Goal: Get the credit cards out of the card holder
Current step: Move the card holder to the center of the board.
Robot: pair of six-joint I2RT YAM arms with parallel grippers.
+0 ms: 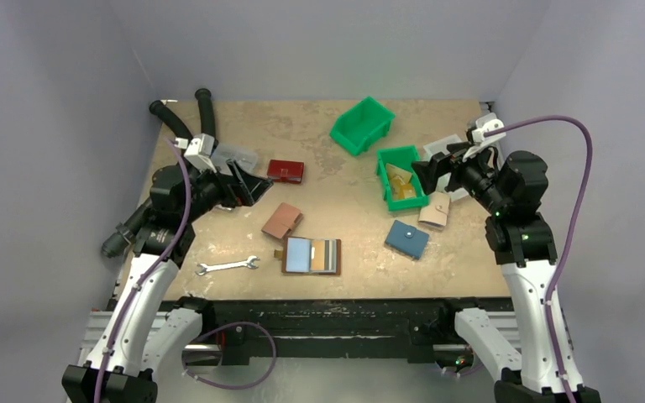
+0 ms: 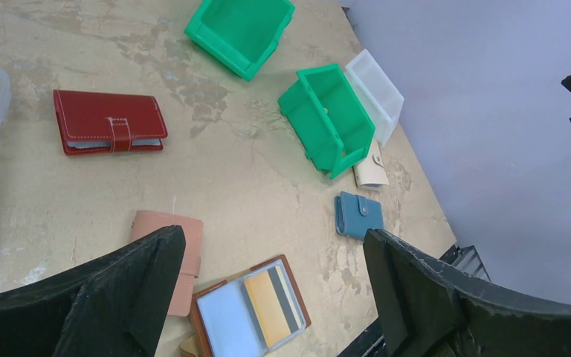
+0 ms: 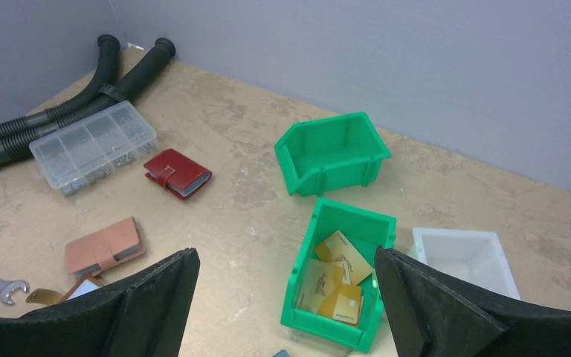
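The brown card holder (image 1: pixel 311 256) lies open near the table's front middle. Its clear sleeves show a light blue credit card (image 2: pixel 225 321) and a gold one with a grey stripe (image 2: pixel 275 297). My left gripper (image 1: pixel 250 186) hovers open to the holder's back left, nothing between its fingers; in the left wrist view the holder (image 2: pixel 297 286) sits below the open left gripper (image 2: pixel 271 245). My right gripper (image 1: pixel 422 174) hangs open over the green bin (image 3: pixel 364 223), which holds several gold cards (image 3: pixel 334 279). Only a corner of the holder (image 3: pixel 85 286) shows in the right wrist view.
A red wallet (image 1: pixel 285 170), a pink wallet (image 1: pixel 282 220), a blue snap pouch (image 1: pixel 407 239) and a beige wallet (image 1: pixel 434 210) lie shut around the holder. A wrench (image 1: pixel 228 266) lies front left. A second green bin (image 1: pixel 362 124), a white bin (image 3: pixel 461 256), a clear organiser box (image 3: pixel 93 145) and black hoses (image 1: pixel 189 113) stand at the back.
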